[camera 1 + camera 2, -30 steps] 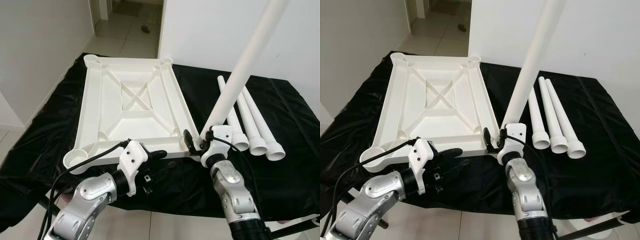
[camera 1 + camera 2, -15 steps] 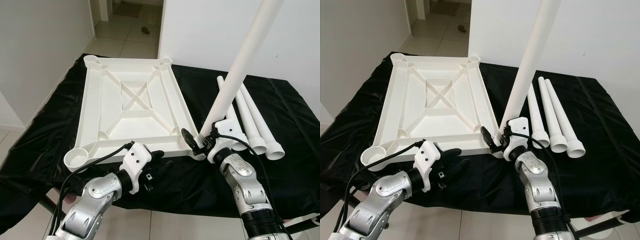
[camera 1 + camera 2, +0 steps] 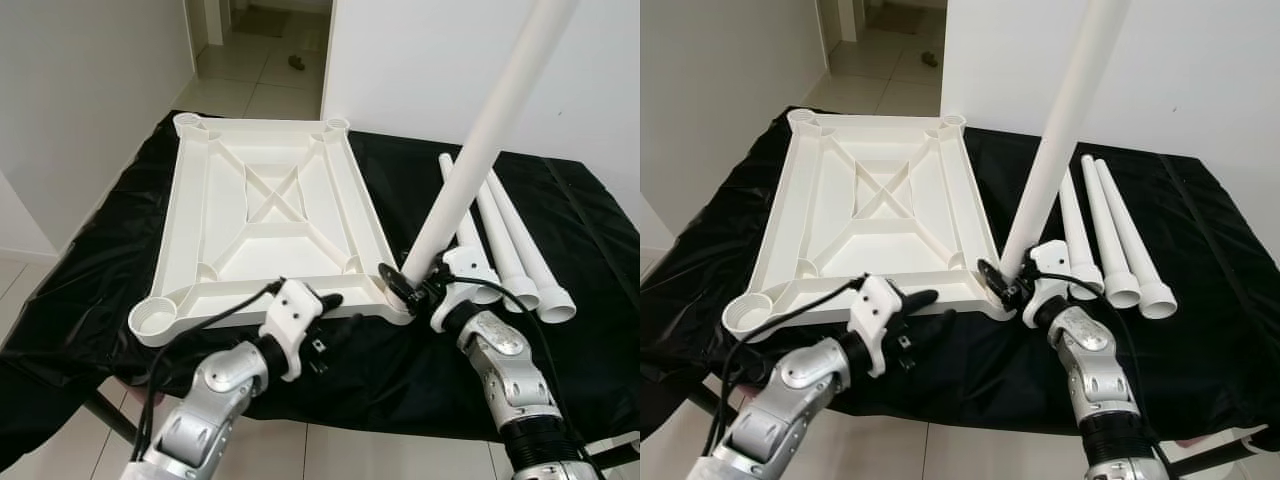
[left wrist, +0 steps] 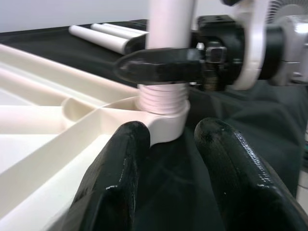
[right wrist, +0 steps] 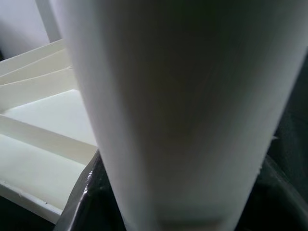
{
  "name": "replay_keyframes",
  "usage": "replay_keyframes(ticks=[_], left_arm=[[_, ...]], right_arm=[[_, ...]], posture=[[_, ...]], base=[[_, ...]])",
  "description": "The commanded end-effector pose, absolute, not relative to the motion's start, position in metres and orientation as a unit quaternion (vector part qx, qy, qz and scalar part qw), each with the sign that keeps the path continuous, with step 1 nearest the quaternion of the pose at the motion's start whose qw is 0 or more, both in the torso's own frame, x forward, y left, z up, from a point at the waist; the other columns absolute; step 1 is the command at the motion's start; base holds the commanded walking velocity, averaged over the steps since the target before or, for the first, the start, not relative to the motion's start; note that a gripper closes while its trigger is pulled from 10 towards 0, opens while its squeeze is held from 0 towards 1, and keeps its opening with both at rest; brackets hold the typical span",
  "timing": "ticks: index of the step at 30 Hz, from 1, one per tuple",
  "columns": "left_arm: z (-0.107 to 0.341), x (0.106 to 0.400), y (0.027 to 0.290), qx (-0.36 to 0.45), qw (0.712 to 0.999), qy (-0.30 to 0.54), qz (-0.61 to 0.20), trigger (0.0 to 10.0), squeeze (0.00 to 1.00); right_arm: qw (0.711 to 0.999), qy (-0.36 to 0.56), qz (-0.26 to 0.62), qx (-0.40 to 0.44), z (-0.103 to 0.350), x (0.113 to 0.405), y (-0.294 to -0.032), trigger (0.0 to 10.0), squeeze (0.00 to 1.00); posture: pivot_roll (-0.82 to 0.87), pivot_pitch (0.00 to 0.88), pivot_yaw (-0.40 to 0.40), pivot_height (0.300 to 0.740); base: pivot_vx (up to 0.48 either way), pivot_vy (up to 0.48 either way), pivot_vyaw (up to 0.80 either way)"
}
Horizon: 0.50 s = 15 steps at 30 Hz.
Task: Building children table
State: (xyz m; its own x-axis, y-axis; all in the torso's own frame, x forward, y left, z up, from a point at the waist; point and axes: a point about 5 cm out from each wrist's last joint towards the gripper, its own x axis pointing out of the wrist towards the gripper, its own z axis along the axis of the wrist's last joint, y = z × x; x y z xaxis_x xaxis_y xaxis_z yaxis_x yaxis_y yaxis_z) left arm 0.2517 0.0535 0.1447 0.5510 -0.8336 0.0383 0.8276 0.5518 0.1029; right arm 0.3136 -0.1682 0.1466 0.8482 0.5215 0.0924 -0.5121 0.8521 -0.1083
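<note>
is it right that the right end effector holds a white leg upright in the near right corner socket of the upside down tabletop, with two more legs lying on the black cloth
Not quite: three legs lie on the black cloth, not two, as the right eye view shows. The rest stands: the right end effector holds a white leg upright in the near right corner socket of the upside-down tabletop.

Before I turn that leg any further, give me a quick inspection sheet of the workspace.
Surface: black cloth over the bench.
Job's things: white tabletop lies underside up; one leg stands tilted in the near right corner socket, threads still showing; three spare legs lie to its right.
Clutter: nothing seen.
Grippers: right gripper shut on the leg's base; left gripper open, at the tabletop's near edge.
Cables: black cable along the left arm.
Surroundings: white walls, tiled floor, doorway behind.
</note>
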Motion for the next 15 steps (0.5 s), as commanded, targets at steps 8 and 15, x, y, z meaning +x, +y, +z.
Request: replay_keyframes(ticks=[8, 15], left_arm=[[0.141, 0.247, 0.043, 0.025, 0.879, -0.043, -0.475, 10.0, 0.0], [0.143, 0.254, 0.047, 0.03, 0.883, -0.049, -0.465, 10.0, 0.0]], right_arm=[[0.986, -0.03, 0.163, 0.006, 0.124, 0.309, -0.157, 0.0, 0.0], [0.995, -0.034, 0.08, 0.043, 0.121, 0.31, -0.149, 0.0, 0.0]], posture=[[0.06, 0.058, -0.039, 0.74], [0.06, 0.051, -0.037, 0.74]], base=[[0.0, 0.0, 0.0], [0.0, 0.0, 0.0]])
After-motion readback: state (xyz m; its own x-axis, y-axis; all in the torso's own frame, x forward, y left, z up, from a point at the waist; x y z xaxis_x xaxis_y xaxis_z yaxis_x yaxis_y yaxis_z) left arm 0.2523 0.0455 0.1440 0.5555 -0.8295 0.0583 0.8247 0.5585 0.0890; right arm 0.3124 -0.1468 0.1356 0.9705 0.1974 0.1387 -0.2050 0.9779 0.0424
